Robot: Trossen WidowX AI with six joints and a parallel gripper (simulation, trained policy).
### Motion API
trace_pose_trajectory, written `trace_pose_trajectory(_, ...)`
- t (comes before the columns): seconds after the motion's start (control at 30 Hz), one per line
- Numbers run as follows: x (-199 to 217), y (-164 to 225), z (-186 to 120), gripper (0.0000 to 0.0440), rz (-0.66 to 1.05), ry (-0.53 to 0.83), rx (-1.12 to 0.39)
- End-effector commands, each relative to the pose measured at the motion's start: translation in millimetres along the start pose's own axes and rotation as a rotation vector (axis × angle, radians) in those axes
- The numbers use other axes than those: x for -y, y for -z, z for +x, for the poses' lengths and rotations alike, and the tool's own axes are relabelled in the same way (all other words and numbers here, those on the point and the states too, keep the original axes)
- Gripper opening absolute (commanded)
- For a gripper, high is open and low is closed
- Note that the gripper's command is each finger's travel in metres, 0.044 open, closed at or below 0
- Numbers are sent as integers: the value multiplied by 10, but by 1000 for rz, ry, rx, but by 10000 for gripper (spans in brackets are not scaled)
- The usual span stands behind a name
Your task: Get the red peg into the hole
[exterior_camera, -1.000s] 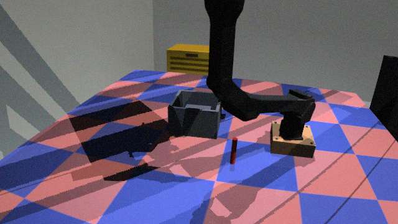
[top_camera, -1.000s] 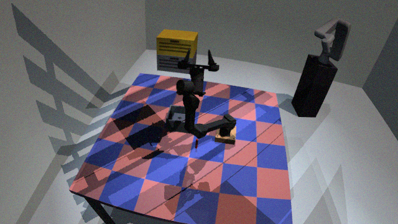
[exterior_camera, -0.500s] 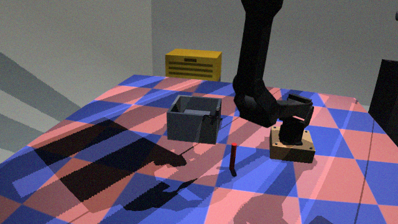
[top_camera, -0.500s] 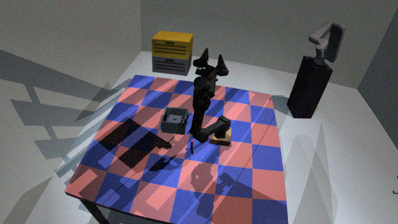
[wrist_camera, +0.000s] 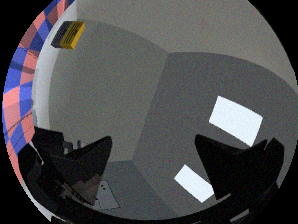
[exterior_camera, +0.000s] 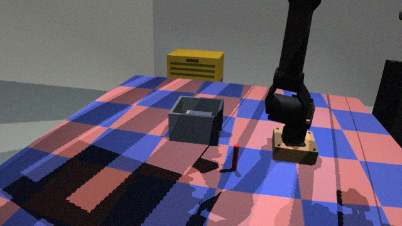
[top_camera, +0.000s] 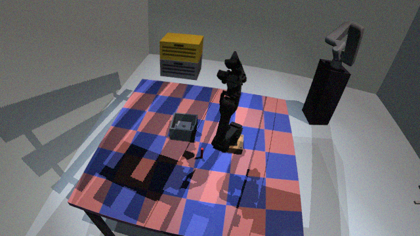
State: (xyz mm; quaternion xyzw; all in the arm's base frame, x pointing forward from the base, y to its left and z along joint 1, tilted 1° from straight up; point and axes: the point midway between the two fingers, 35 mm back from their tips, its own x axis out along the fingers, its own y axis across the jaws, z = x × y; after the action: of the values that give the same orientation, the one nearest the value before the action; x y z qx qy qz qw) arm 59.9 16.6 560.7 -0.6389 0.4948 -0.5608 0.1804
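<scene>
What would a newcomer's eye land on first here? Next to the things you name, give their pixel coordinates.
Probably the black arm (top_camera: pixel 226 105) (exterior_camera: pixel 293 63), rearing up from its wooden block (top_camera: pixel 240 144) (exterior_camera: pixel 295 156) on the blue-and-pink checkered table (top_camera: pixel 282 193) (exterior_camera: pixel 339 141). Next, the yellow cabinet (top_camera: pixel 181 47) (exterior_camera: pixel 195 64) (wrist_camera: pixel 77 35) behind the table, then the small red peg (top_camera: pixel 202 153) (exterior_camera: pixel 235 157) upright between wooden block and open grey box (top_camera: pixel 182 134) (exterior_camera: pixel 190 129).

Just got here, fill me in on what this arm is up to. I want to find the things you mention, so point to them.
Nothing is being handled. The arm's gripper (top_camera: pixel 235 59) (wrist_camera: pixel 154 140) is open and empty, raised well above the table (top_camera: pixel 210 187) (exterior_camera: pixel 273 207). The red peg (top_camera: pixel 202 153) (exterior_camera: pixel 235 157) stands upright on the tabletop, outside the open grey box (top_camera: pixel 182 134) (exterior_camera: pixel 190 129), so the insertion remains undone.
</scene>
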Motion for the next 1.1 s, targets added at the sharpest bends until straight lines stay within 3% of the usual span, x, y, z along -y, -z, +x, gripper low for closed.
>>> trace_pose_trajectory(0.0, -215, 49, 97, 440, 124, -64, 37)
trace_pose_trajectory(0.53, -959, -39, 388, 440, 564, -337, 202)
trace_pose_trajectory(1.07, -1634, -534, 518, 440, 918, -712, 352)
